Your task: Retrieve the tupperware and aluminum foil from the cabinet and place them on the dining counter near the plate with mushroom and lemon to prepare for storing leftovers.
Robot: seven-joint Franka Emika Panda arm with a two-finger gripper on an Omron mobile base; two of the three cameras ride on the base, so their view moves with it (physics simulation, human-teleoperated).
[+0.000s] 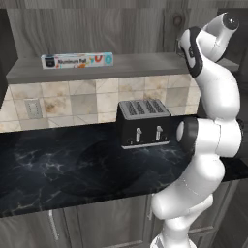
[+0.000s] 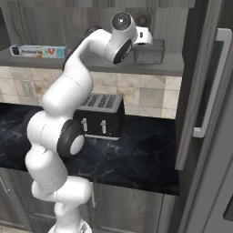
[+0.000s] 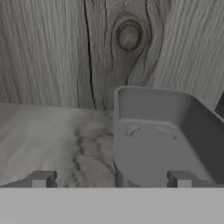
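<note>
The gripper (image 3: 111,179) is reaching into the cabinet (image 2: 136,13) with its fingers spread wide apart, clamping nothing. The tupperware (image 3: 162,140) is sitting just ahead of it on the shelf board (image 3: 52,140), offset toward one fingertip (image 3: 180,178), which is showing over the tub's open inside while the other is hanging over bare shelf. The tub is looking grey, boxy and thin-walled. The aluminum foil (image 1: 77,60) is lying well apart from the gripper, at the shelf's far end, a long white carton with a dark end.
</note>
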